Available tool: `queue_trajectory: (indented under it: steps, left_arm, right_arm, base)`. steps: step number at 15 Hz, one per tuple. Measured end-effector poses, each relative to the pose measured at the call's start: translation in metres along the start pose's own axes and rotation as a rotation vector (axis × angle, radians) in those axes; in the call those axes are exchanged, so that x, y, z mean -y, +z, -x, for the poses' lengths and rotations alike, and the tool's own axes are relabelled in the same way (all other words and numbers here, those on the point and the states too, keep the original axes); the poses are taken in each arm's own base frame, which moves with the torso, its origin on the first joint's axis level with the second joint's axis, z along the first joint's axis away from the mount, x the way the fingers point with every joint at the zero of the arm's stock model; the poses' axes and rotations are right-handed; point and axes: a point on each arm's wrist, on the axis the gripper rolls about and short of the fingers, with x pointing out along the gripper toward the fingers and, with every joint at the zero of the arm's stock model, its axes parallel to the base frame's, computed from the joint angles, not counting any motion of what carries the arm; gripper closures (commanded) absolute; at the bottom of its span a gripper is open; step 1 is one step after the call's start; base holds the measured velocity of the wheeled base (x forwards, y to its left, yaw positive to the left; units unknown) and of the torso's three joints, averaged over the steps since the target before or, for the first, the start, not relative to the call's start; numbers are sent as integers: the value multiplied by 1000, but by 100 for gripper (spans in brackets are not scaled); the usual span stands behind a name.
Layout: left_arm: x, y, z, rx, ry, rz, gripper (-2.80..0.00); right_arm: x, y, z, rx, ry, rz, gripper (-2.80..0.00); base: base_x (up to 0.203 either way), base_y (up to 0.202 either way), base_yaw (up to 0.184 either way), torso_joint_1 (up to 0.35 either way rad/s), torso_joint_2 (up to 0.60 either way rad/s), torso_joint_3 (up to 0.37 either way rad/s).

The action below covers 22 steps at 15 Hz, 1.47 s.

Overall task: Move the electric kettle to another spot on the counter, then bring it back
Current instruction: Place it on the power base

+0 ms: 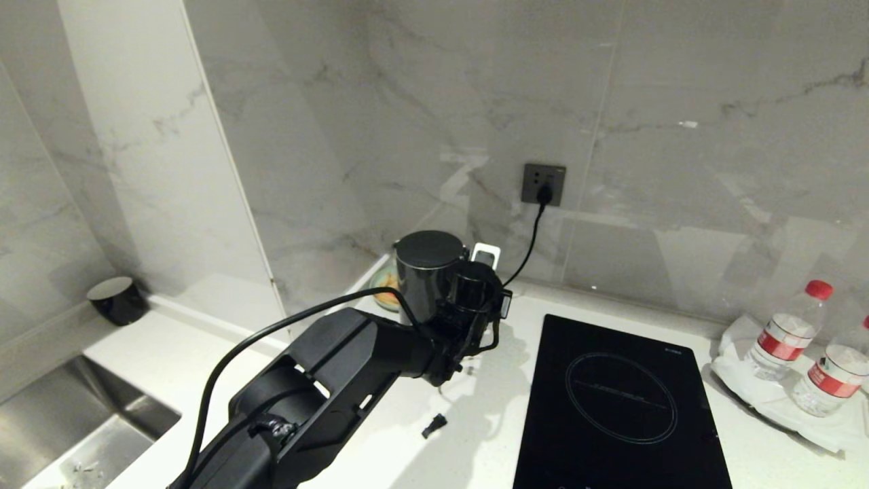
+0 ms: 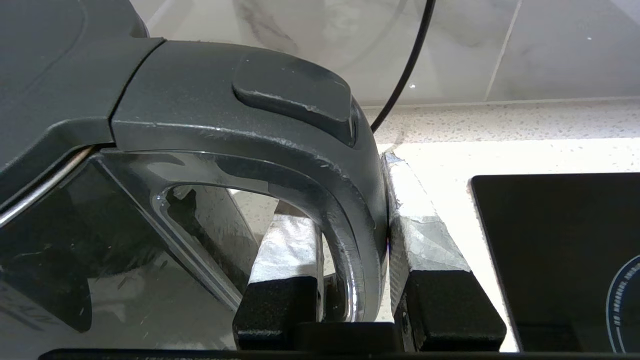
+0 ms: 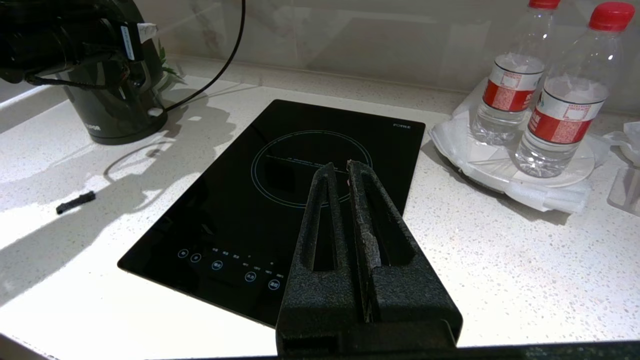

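The electric kettle (image 1: 424,272), tall and glossy black with a flat lid, stands upright near the back wall, left of the cooktop. In the right wrist view the kettle (image 3: 107,117) shows white lettering near its bottom. My left gripper (image 2: 345,200) is shut on the kettle's loop handle (image 2: 300,145), one taped finger inside the loop and one outside. In the head view the left wrist (image 1: 475,299) covers the handle. My right gripper (image 3: 341,167) is shut on nothing and hangs over the near side of the cooktop (image 3: 280,200). The white speckled counter (image 1: 380,441) carries it all.
A black glass cooktop (image 1: 618,401) lies right of the kettle. Two water bottles (image 1: 787,333) stand on a wrapped plate at far right. A cord runs to the wall socket (image 1: 543,183). At the left are a sink (image 1: 88,421) and a small black cup (image 1: 115,299). A small black piece (image 1: 434,426) lies on the counter.
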Motion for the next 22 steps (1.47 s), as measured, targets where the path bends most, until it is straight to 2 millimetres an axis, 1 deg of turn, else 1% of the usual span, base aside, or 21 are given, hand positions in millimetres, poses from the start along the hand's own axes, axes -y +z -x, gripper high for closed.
queue_trajectory:
  steps: [1,6,9,13,15,17,20,22]
  left_arm:
    - [1,2,1,2,-3,2,-280]
    - [8,7,6,7,-7,2,-280]
    - [10,6,10,6,-12,14,-280]
    - [6,-9,19,-17,-14,10,-280]
    - [3,-18,30,-43,-19,2,-280]
    - [1,-21,43,-55,-28,-1,-280]
    - [-3,-15,69,-89,-48,25,-280]
    - [-9,-8,95,-134,-64,53,-280]
  right_arm:
    - [0,0,0,0,0,-1,0]
    - [0,0,0,0,0,0,0]
    - [0,0,0,0,0,0,0]
    - [0,0,0,0,0,-1,0]
    - [0,0,0,0,0,-1,0]
    - [0,0,0,0,0,0,0]
    - [0,0,0,0,0,0,0]
    - [0,0,0,0,0,0,0]
  base:
    - [0,0,0,0,0,0]
    - [0,0,0,0,0,0]
    - [0,0,0,0,0,0]
    - [0,0,0,0,0,0]
    - [0,0,0,0,0,0]
    - [0,0,0,0,0,0]
    - [0,0,0,0,0,0]
    - [0,0,0,0,0,0]
